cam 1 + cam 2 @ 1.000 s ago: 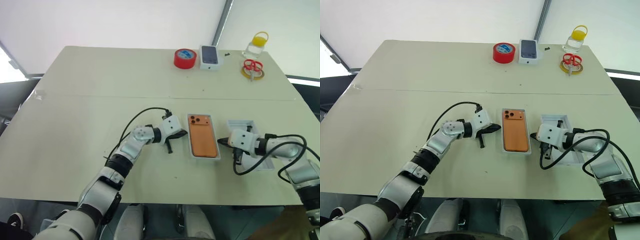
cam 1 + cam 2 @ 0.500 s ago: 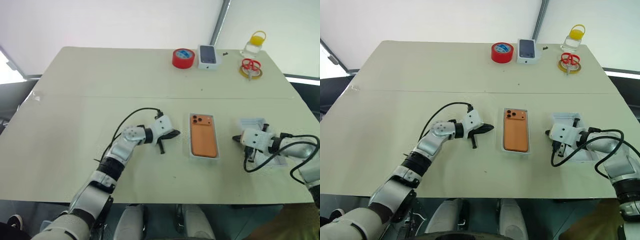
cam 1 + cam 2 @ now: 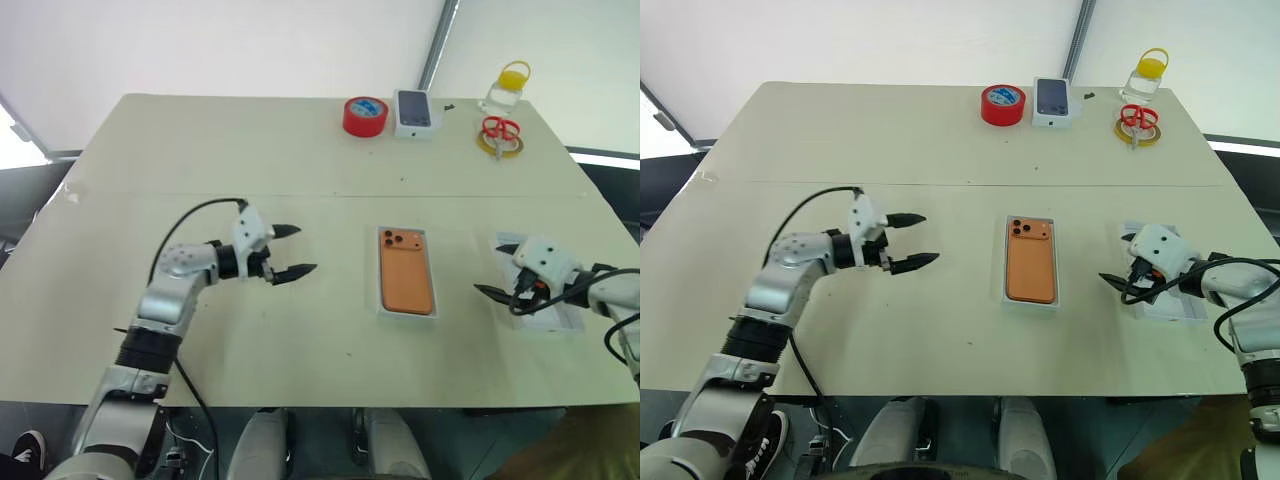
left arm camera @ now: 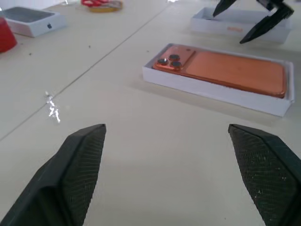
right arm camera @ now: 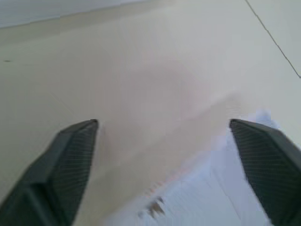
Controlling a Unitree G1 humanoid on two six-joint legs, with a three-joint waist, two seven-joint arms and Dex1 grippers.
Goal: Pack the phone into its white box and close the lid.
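The orange smartphone [image 3: 407,272] with three camera lenses lies face down inside the shallow white cardboard box [image 3: 381,296]. In the head views, the left gripper [image 3: 291,251] hovers left of that box, fingers spread, empty. The right gripper [image 3: 500,270], also spread and empty, hangs right of it, over the white lid [image 3: 560,318]. The left wrist view shows the box ahead between parted black fingers [image 4: 75,165].

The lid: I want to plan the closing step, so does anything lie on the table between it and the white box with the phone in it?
Nothing visible does. The lid lies under the open right gripper, and the stretch of table between it and the white box, where the phone lies, is bare.
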